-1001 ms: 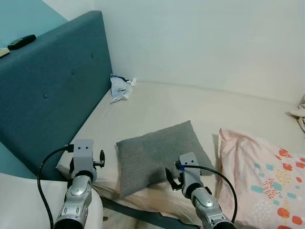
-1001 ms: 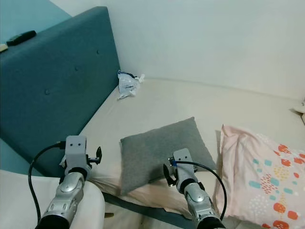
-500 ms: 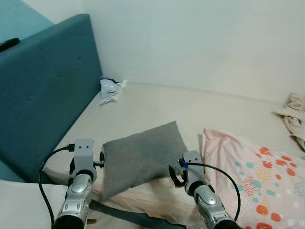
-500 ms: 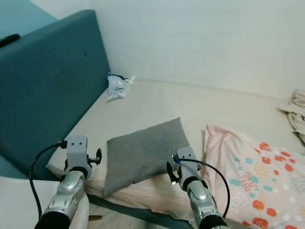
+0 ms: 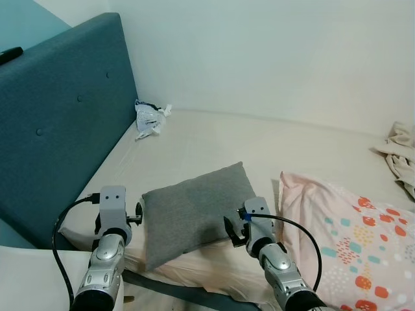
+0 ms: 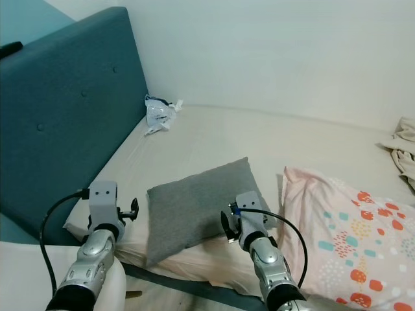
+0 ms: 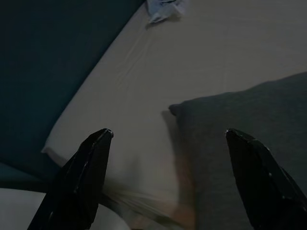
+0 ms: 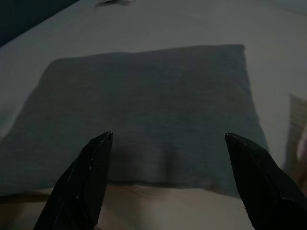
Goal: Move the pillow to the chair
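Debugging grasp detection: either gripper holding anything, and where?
Nothing held. Left gripper and right gripper are both open, short of the grey pillow.

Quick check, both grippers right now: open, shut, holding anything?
Left gripper: open, holding nothing, beside the grey pillow.
Right gripper: open, holding nothing, aimed at the pillow.

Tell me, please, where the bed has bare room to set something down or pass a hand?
The widest free sheet lies between the grey pillow and the wall, right of the crumpled bag. A narrower strip runs between headboard and pillow. It is crowded at the near edge, where the patterned pillow nearly meets the grey one.
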